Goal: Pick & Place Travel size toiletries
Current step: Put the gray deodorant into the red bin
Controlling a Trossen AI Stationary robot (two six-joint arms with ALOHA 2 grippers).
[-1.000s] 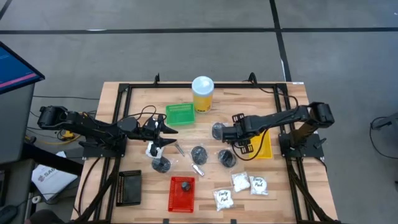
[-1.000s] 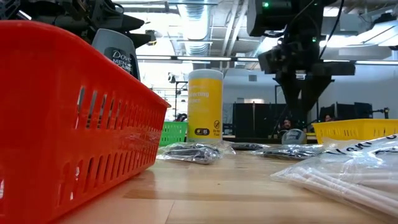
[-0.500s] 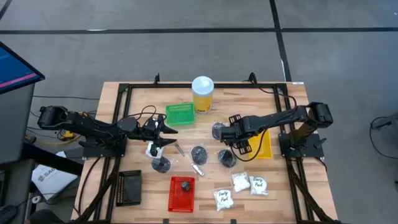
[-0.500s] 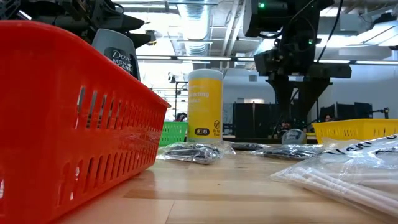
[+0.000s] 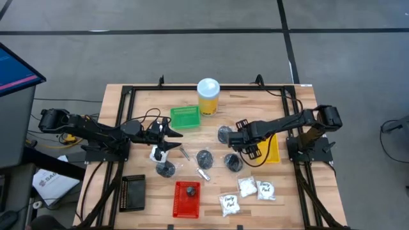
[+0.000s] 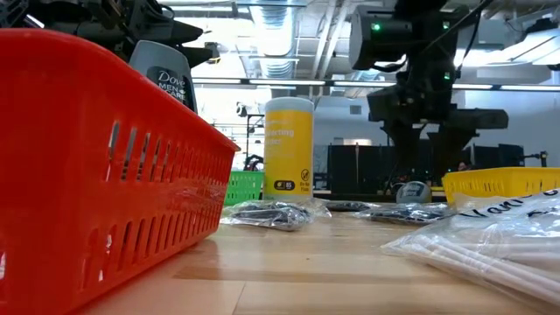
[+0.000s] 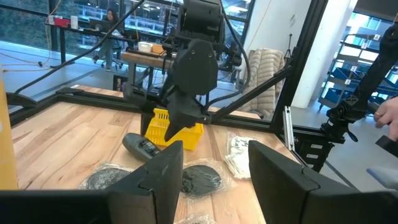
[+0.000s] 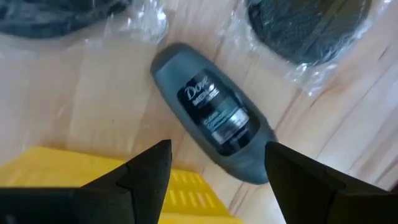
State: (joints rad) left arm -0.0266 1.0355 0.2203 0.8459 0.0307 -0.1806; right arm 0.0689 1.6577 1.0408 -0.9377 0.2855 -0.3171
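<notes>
Right tool point(image 8: 214, 165) open wide above grey Dove deodorant bottle point(image 8: 214, 121), lying on tabletop point(image 8: 112, 93) beside yellow tray point(image 8: 56, 174). Left tool point(image 7: 211, 168) open, empty.

Lying on wood between spread fingers point(image 8: 146, 171): grey Dove bottle point(image 8: 214, 130), beside yellow tray point(image 8: 74, 165); possibly bagged dark pucks point(image 8: 308, 28)

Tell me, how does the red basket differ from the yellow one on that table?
The red basket stands at the table's near edge, clear of both arms; the yellow basket sits on the right side, partly under the right arm. The red basket holds a dark Dove bottle; the yellow basket shows nothing inside, though the arm hides part of it. Another Dove bottle lies on the wood beside the yellow basket. Both baskets are small plastic rectangles.
</notes>
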